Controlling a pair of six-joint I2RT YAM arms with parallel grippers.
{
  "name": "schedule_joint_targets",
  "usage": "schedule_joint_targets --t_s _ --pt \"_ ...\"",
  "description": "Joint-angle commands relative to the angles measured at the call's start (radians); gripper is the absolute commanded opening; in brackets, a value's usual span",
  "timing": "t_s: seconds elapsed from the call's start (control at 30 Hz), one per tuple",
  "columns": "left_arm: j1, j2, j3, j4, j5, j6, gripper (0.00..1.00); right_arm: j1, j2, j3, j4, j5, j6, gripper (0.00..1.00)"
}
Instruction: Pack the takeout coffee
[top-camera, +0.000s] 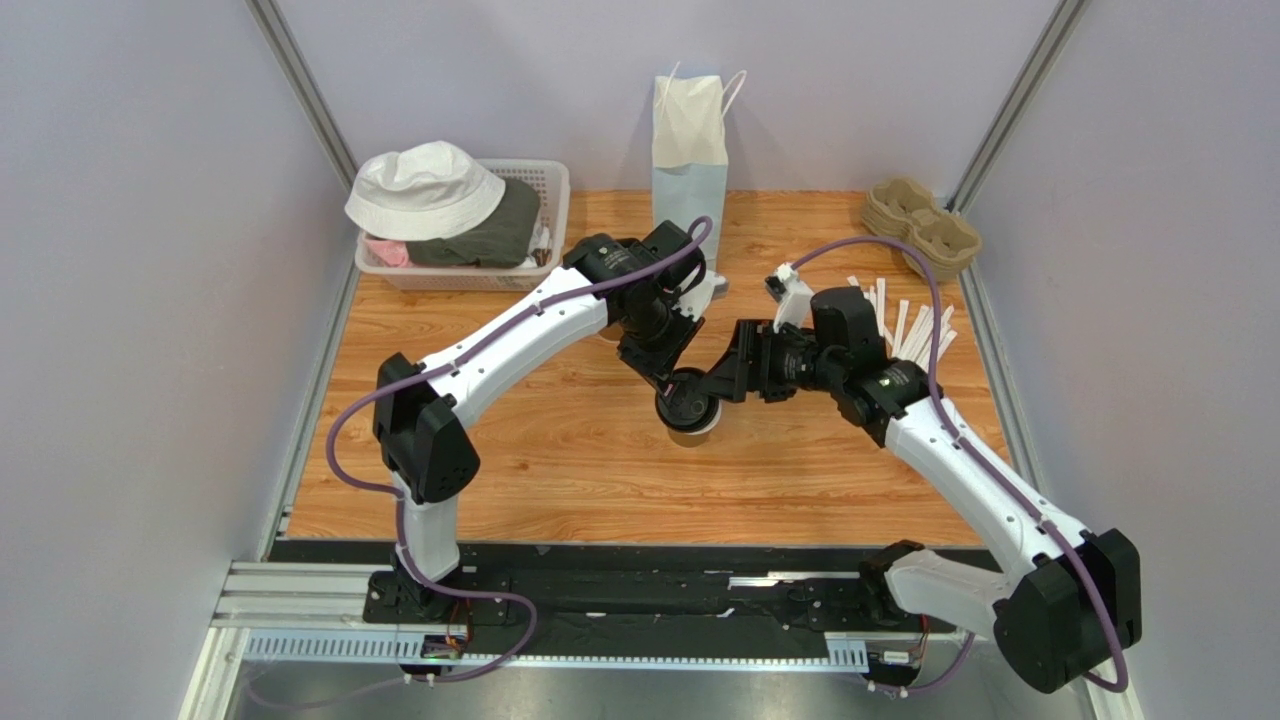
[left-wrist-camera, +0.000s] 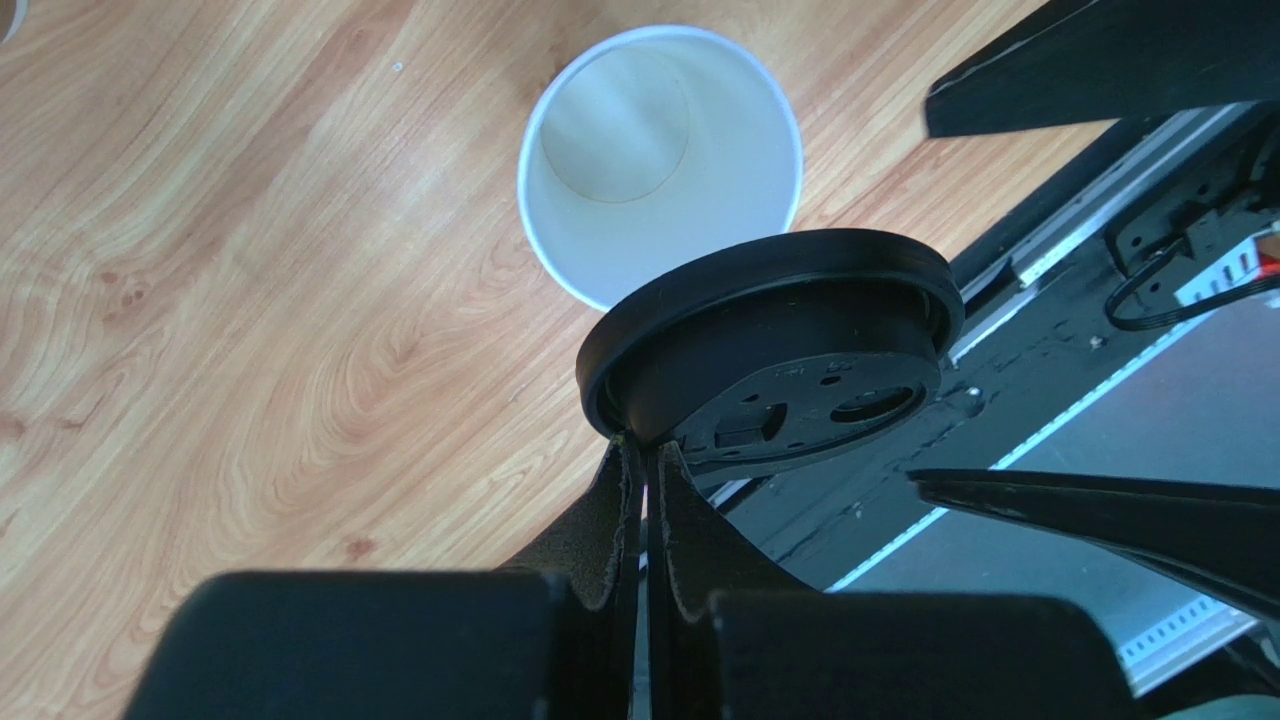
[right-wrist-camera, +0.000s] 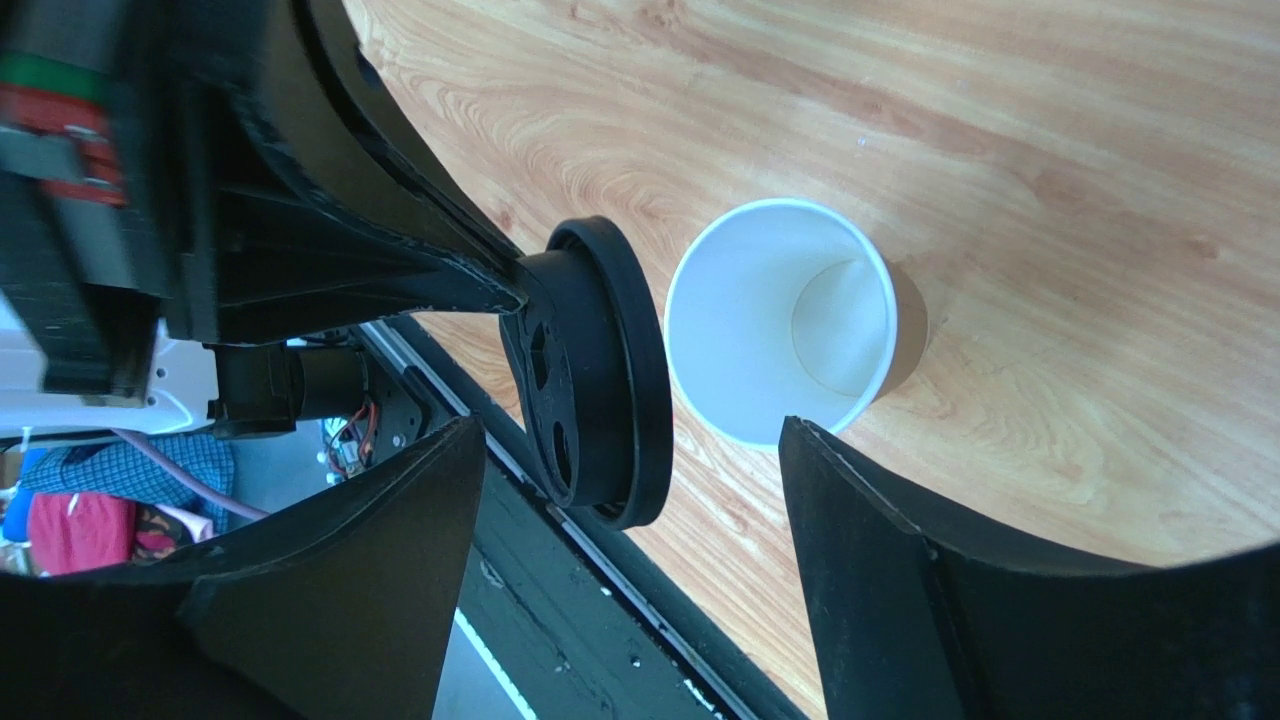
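The paper cup (left-wrist-camera: 661, 150) stands upright on the worktop (left-wrist-camera: 226, 300) with its mouth open. It is white at the rim and inside and looks empty. Its outer wall is hardly seen from the wrist views. The round black lid (left-wrist-camera: 781, 353) is off the cup, pinched by its rim in the closed left hand (left-wrist-camera: 645, 450). It is steeply tilted, just beside and above the cup's rim; whether they touch is unclear.

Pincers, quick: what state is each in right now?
Left pincer: closed, pinching the black lid by its rim.
Right pincer: open, holding nothing.
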Motion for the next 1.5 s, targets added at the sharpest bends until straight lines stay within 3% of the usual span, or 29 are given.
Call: schedule_joint_targets --t_s 0.0,0.17,0.23,0.3,0.33,0.4,0.47,0.53,0.67,0.7,0.83,0.97,1.03,1.2,1.47 --pt "0.018 -0.055 0.006 0.057 0.048 -0.042 0.00 0.011 0.019 -0.023 0.076 -0.049 0.024 0.74" --pt "0.037 -0.058 -0.002 0.073 0.089 -0.061 0.00 0.012 0.038 -0.023 0.105 -0.099 0.027 0.57" --pt "0.040 -0.068 -0.015 0.096 0.103 -0.065 0.00 0.015 0.044 -0.020 0.118 -0.112 0.029 0.42" --pt "0.049 -0.090 -0.032 0.114 0.114 -0.074 0.00 0.015 0.046 -0.015 0.119 -0.124 0.030 0.33" --pt "0.055 -0.107 -0.054 0.135 0.135 -0.074 0.00 0.014 0.049 -0.012 0.118 -0.138 0.032 0.22" --pt "0.078 -0.119 -0.069 0.145 0.152 -0.055 0.00 0.012 0.049 -0.006 0.118 -0.149 0.038 0.13" --pt "0.106 -0.154 -0.081 0.162 0.194 -0.036 0.07 -0.002 0.044 0.001 0.118 -0.175 0.056 0.02" --pt "0.167 -0.220 -0.127 0.209 0.247 -0.032 0.12 -0.025 0.043 0.003 0.127 -0.210 0.107 0.00" --pt "0.267 -0.395 -0.280 0.396 0.321 -0.065 0.79 -0.054 0.038 -0.012 0.190 -0.293 0.225 0.00" --pt "0.272 -0.429 -0.343 0.437 0.304 -0.076 0.82 -0.058 0.035 -0.015 0.225 -0.308 0.248 0.00" --pt "0.273 -0.606 -0.527 0.705 0.272 -0.157 0.80 -0.080 0.038 -0.014 0.292 -0.371 0.364 0.00" --pt "0.273 -0.688 -0.701 0.953 0.319 -0.297 0.64 -0.104 0.052 0.000 0.369 -0.415 0.466 0.00" --pt "0.273 -0.703 -0.776 1.084 0.312 -0.390 0.60 -0.103 0.058 0.024 0.380 -0.432 0.480 0.00" --pt "0.275 -0.688 -0.847 1.195 0.264 -0.495 0.52 -0.106 0.067 0.066 0.386 -0.460 0.516 0.00" --pt "0.275 -0.633 -0.894 1.403 0.367 -0.616 0.40 -0.104 0.069 0.081 0.435 -0.475 0.546 0.00"
